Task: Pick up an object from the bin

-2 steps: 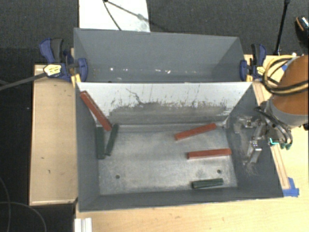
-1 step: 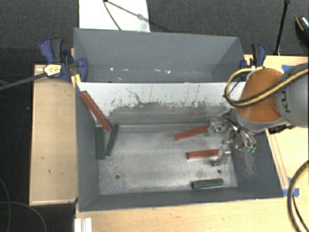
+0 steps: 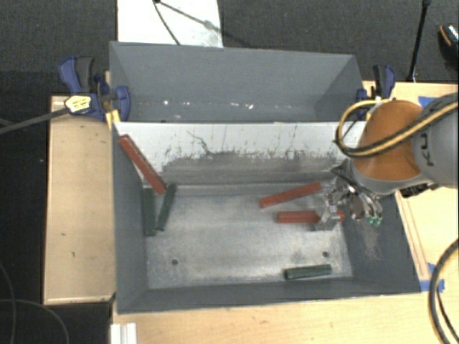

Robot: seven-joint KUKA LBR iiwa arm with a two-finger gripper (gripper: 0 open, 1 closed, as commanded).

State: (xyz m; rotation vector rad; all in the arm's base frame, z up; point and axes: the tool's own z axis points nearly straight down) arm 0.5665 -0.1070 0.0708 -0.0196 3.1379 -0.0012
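Note:
My gripper (image 3: 336, 205) is low at the right side of the bin floor, under the orange wrist cover. Its tip sits at the right end of a short red bar (image 3: 295, 218) lying flat. Whether it grips that bar I cannot tell. A longer red bar (image 3: 290, 196) lies slanted just above, its right end close to the gripper. A dark green bar (image 3: 308, 271) rests near the front wall, below and left of the gripper.
At the left wall a red bar (image 3: 142, 165) leans slanted, with two dark green bars (image 3: 148, 211) (image 3: 165, 206) beneath it. The bin's right wall rises close beside the gripper.

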